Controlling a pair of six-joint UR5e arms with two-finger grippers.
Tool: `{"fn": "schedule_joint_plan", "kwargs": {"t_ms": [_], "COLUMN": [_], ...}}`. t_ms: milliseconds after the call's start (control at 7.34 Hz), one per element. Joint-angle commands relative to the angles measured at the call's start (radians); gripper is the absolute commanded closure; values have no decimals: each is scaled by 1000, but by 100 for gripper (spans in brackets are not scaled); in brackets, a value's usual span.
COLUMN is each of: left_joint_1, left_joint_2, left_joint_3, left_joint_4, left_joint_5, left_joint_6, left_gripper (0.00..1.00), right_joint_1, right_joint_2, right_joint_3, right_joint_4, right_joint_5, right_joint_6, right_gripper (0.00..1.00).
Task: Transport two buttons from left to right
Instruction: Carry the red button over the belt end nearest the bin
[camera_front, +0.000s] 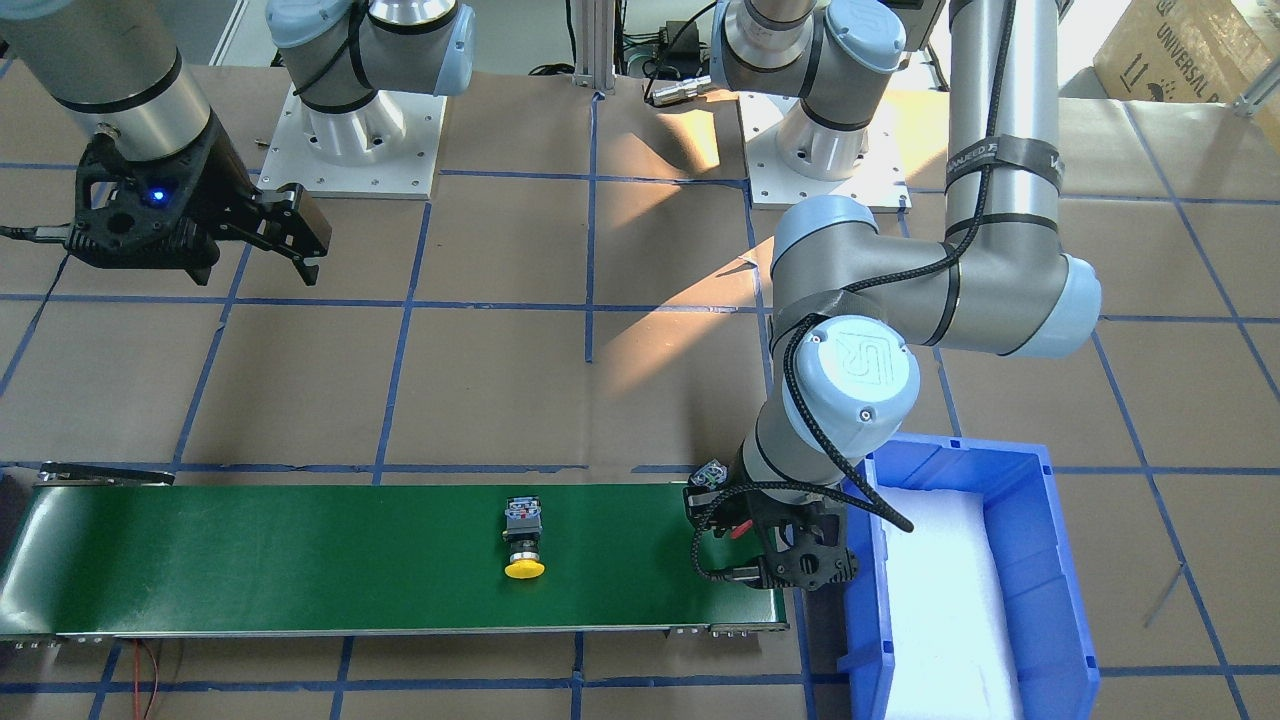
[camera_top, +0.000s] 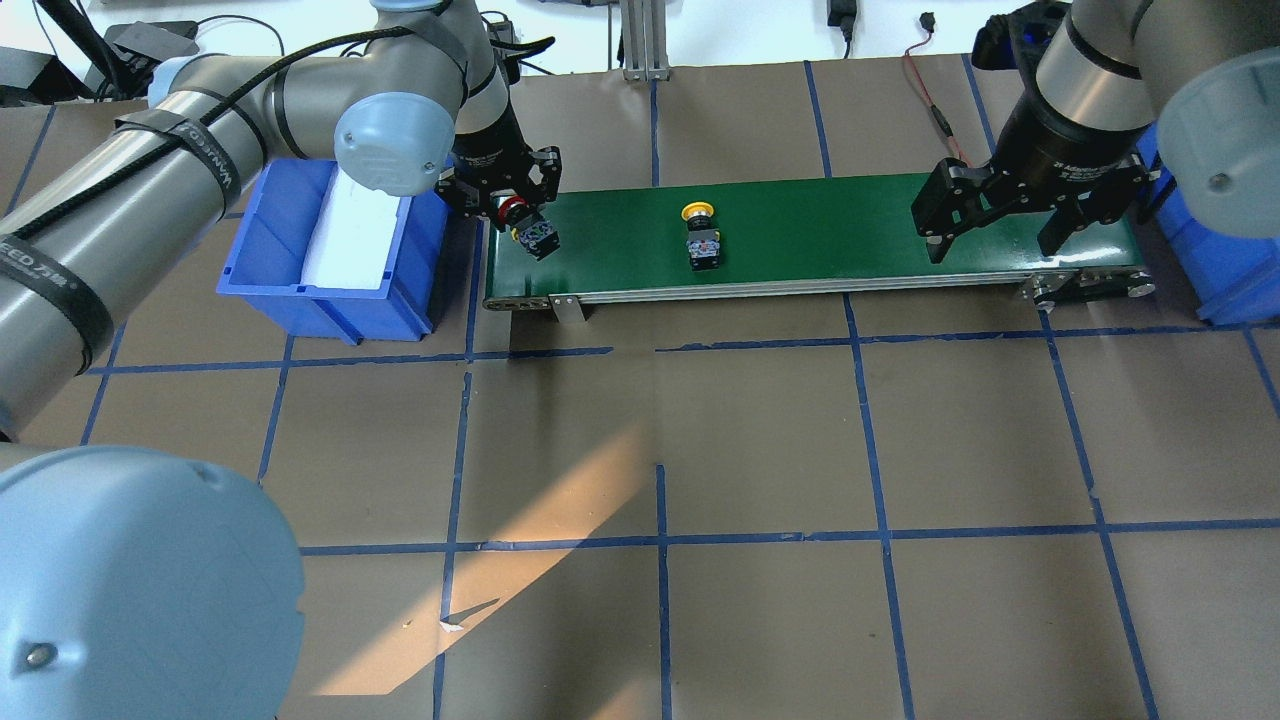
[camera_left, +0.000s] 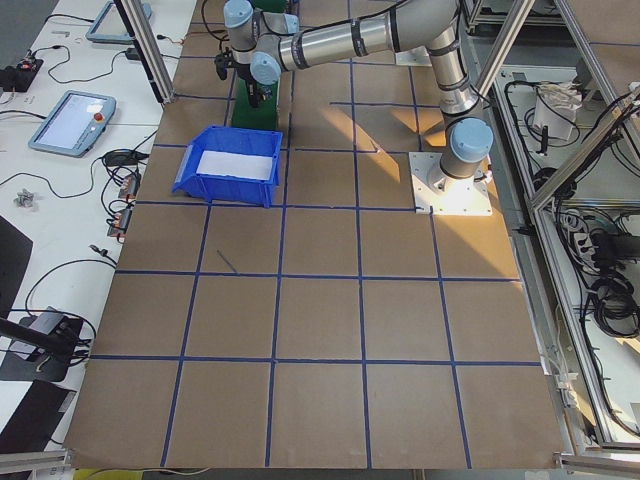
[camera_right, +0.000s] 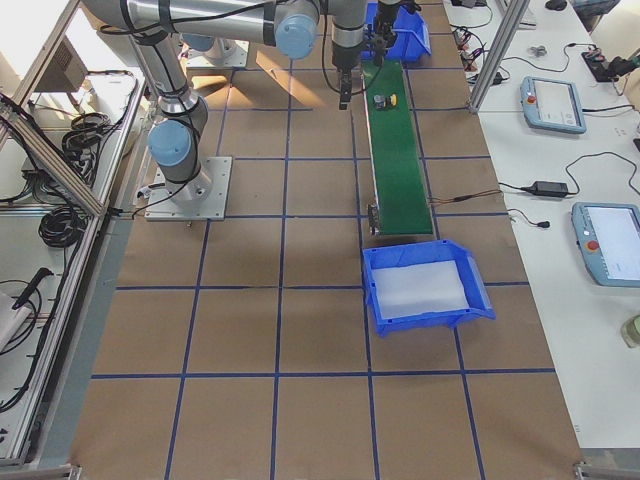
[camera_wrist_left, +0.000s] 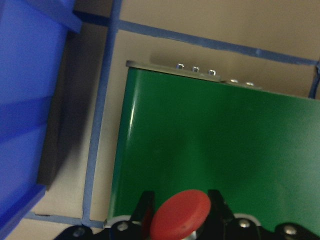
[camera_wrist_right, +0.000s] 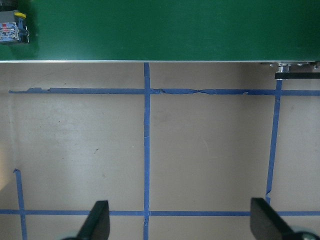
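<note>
The yellow-capped button (camera_top: 700, 236) lies on its side near the middle of the green conveyor belt (camera_top: 850, 230), also in the front view (camera_front: 524, 545). Its base shows in the right wrist view (camera_wrist_right: 12, 30). My left gripper (camera_top: 508, 200) is shut on the red-capped button (camera_top: 522, 218) over the belt's left end. The red cap (camera_wrist_left: 180, 216) sits between the fingers (camera_wrist_left: 218, 205) in the left wrist view. My right gripper (camera_top: 992, 243) is open and empty, just in front of the belt's right end.
A blue bin (camera_top: 330, 310) with a white foam liner stands left of the belt, close to my left gripper. Another blue bin (camera_top: 1225, 280) stands past the belt's right end. The brown table has blue tape grid lines.
</note>
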Motion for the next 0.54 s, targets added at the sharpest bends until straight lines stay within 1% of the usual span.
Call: {"fn": "schedule_joint_plan", "kwargs": {"t_ms": [0, 272, 409], "left_joint_1": [-1, 2, 4], "left_joint_2": [-14, -29, -29], "left_joint_3": [7, 7, 7], "left_joint_4": [-1, -3, -4], "left_joint_5": [-3, -21, -21], "left_joint_6": [273, 415, 437], "left_gripper": [79, 79, 79], "right_joint_1": [0, 0, 0], "right_joint_2": [1, 1, 1], "right_joint_3": [0, 0, 0], "right_joint_4": [-2, -2, -2], "right_joint_5": [0, 0, 0], "right_joint_6": [0, 0, 0], "right_gripper": [0, 0, 0]}}
